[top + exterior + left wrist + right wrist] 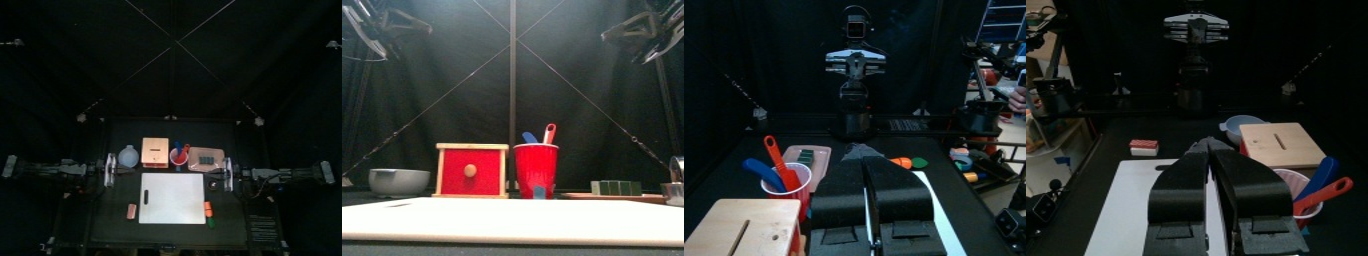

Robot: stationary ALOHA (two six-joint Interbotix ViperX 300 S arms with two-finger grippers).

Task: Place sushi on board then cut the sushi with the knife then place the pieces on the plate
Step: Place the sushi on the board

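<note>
Dark green sushi roll [616, 187], blocky, on pink tray [576, 196]

No legible text, label, brand or number was noted. Wooden box [472, 170], red cup [536, 170] and white cutting board [174, 197], lower centre, showed plain faces.

The white board [174, 198] lay open from above, with a small pink toy [131, 210] just off its left edge and an orange and green toy [207, 210] just off its right. Behind it the bowl [127, 157], wooden box [156, 153], red cup [178, 156] with a blue knife [529, 138] and red knife [549, 132] sticking up, and pink tray [576, 195] stood in a close row across the worktop's back. The left hand [867, 152] and right hand [1212, 145] hung high at that row's ends, leaving the middle free
</note>
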